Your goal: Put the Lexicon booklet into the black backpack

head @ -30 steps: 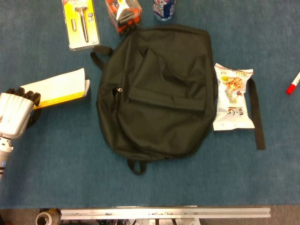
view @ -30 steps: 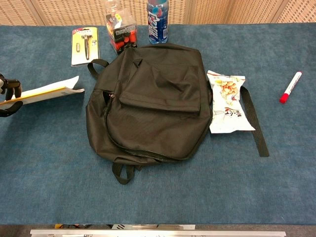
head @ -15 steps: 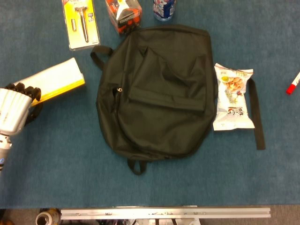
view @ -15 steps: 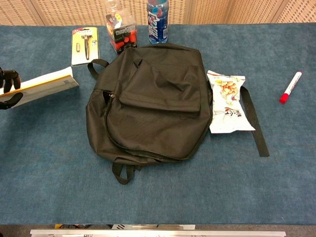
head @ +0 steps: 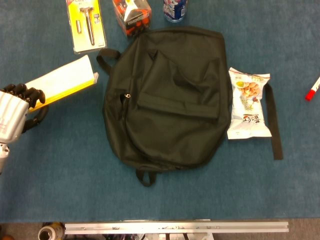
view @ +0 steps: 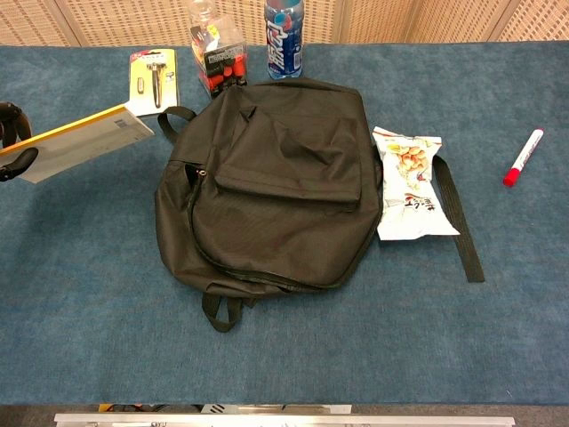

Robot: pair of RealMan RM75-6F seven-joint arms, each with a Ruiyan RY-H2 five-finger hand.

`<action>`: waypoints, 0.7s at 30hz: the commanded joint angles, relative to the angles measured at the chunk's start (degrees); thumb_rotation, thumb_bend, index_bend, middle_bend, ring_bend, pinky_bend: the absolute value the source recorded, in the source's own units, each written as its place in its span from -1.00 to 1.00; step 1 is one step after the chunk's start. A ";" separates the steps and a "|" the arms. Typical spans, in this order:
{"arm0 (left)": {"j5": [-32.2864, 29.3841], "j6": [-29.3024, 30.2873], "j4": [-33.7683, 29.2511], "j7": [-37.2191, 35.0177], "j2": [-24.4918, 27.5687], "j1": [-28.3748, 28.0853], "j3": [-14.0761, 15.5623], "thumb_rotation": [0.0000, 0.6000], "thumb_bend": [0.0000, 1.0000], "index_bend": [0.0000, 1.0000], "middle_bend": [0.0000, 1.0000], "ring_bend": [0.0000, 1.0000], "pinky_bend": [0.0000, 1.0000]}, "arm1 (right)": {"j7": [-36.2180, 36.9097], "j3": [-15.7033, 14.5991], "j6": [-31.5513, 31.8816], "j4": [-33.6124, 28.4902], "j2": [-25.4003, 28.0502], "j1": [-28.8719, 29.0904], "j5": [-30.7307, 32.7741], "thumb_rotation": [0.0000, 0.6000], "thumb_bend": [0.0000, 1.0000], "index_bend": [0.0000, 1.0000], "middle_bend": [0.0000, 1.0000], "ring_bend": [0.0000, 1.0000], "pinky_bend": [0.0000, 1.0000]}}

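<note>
Yellow-edged booklet (head: pixel 64 82) in left robot hand (head: pixel 14 114), beside backpack (head: pixel 167 97)

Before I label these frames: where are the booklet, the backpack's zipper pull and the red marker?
booklet (head: pixel 65 82): head view, middle of its pale cover.
zipper pull (head: pixel 128 95): head view, small metal tab on the backpack's left side.
red marker (view: pixel 523 157): chest view, middle of its barrel.

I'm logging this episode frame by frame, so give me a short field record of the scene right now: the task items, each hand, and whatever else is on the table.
booklet: Lexicon booklet, white with a yellow edge, held left of the backpack
backpack: black backpack, lying flat on the blue table, looks closed
left hand: left hand grips the booklet's near end
right hand: not in view
other items: snack bag, red marker, razor pack, drink bottle
task state: booklet not yet in the backpack
</note>
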 commanded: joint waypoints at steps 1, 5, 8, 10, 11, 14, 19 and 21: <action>0.14 0.41 0.42 -0.94 -0.06 -0.10 0.11 1.00 -0.08 0.47 0.36 0.17 0.36 | -0.25 -0.11 -0.27 -0.26 0.08 0.15 -0.16 1.00 -0.82 -0.46 -0.26 -0.44 -0.24; 0.45 1.78 0.13 -1.93 0.33 0.02 0.18 1.00 -0.08 0.47 0.36 0.17 0.36 | -1.13 -0.40 -2.08 -2.00 0.79 1.38 -1.13 1.00 -0.82 -0.46 -0.26 -0.44 -0.24; 0.80 3.16 -0.42 -2.12 0.74 0.18 0.16 1.00 -0.08 0.47 0.36 0.17 0.36 | -1.16 -0.71 -4.32 -3.63 1.26 2.82 -2.11 1.00 -0.83 -0.46 -0.26 -0.44 -0.24; 1.14 4.26 -1.09 -2.12 1.18 0.34 0.20 1.00 -0.08 0.47 0.36 0.17 0.36 | -1.00 -0.87 -6.60 -4.90 1.49 4.22 -2.55 1.00 -0.83 -0.46 -0.26 -0.44 -0.24; 1.36 4.78 -1.37 -2.12 1.39 0.42 0.24 1.00 -0.09 0.47 0.36 0.17 0.36 | -0.89 -0.91 -7.73 -5.45 1.55 4.89 -2.63 1.00 -0.83 -0.46 -0.26 -0.44 -0.24; 2.01 6.01 -2.25 -2.01 2.21 0.65 0.54 1.00 -0.09 0.47 0.36 0.17 0.36 | 0.10 -1.10 -12.02 -7.61 1.75 7.35 -2.68 1.00 -0.83 -0.46 -0.26 -0.44 -0.24; 2.71 7.77 -3.61 -2.02 3.56 1.25 0.91 1.00 -0.09 0.47 0.36 0.17 0.36 | 0.86 -1.31 -19.52 -10.61 1.36 11.98 -2.64 1.00 -0.84 -0.46 -0.26 -0.44 -0.24; 2.65 7.88 -4.09 -1.89 4.07 1.52 1.01 1.00 -0.09 0.47 0.36 0.17 0.36 | 1.42 -1.37 -22.64 -11.74 1.01 13.88 -2.26 1.00 -0.84 -0.46 -0.26 -0.44 -0.24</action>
